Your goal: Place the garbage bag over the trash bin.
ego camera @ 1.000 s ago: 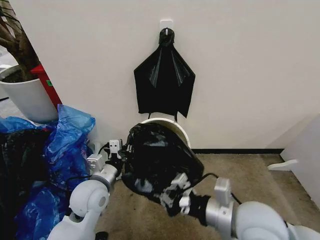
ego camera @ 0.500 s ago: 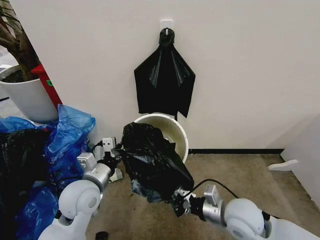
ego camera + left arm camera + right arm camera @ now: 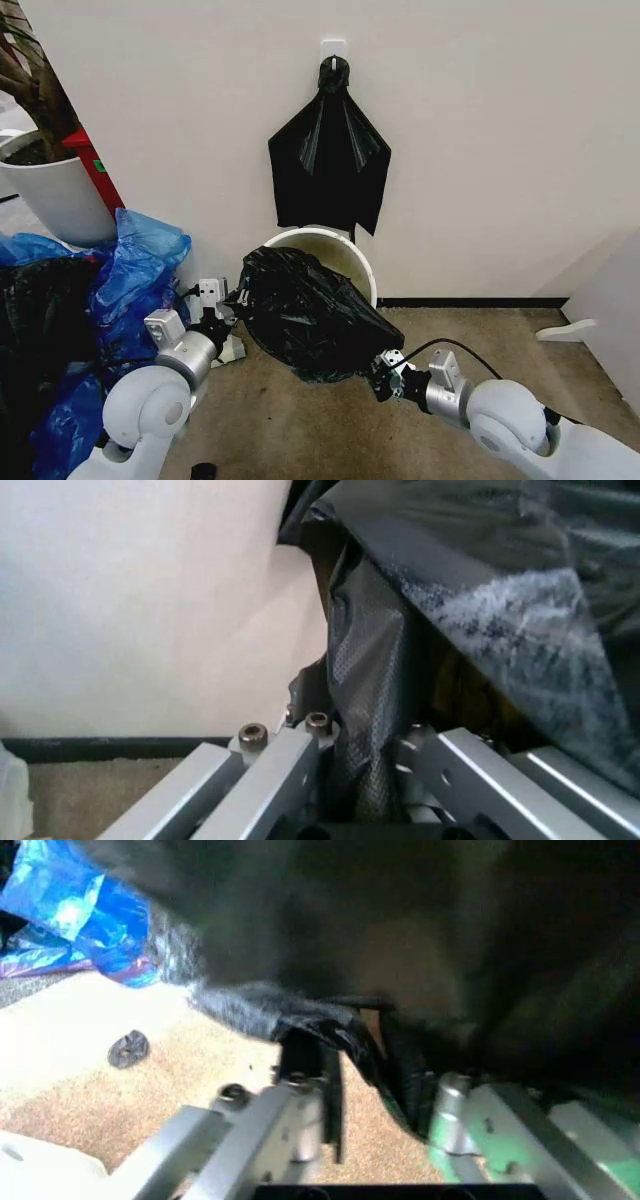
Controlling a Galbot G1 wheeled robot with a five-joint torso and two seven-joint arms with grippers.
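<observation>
Clearly the job was only partway done. From the head view, the garbage bag [image 3: 312,315] was stretched between the two arms, ballooned over the near side of the trash bin [image 3: 352,250], whose far rim and a crescent of inner wall were exposed against the wall. The left gripper [image 3: 226,313] was clamped on the bag's edge at the bin's left side, and the right gripper [image 3: 381,372] was opening at the bag's lower corner, low and in front of the bin above the carpet. The fan-shaped black bunch [image 3: 328,160] hung from a wall hook directly above the bin, apart from the work, and the blue bags [image 3: 130,275] lay heaped to the left, beside the planter pot [image 3: 55,200]. From the left wrist view, the left gripper [image 3: 365,742] had its jaws closed on a gathered fold of the garbage bag [image 3: 480,592], the film rising out from between the fingers, with the wall and a strip of carpet behind. From the right wrist view, the right gripper [image 3: 378,1084] had its fingers parted at a twisted hem of the garbage bag [image 3: 400,930], the black film billowing overhead, carpet beneath and blue bags [image 3: 60,907] off to one side. By my judgement, the mouth covered the front of the bin loosely but was not yet hooked over the far rim; pulling the hem down all round was what remained.
</observation>
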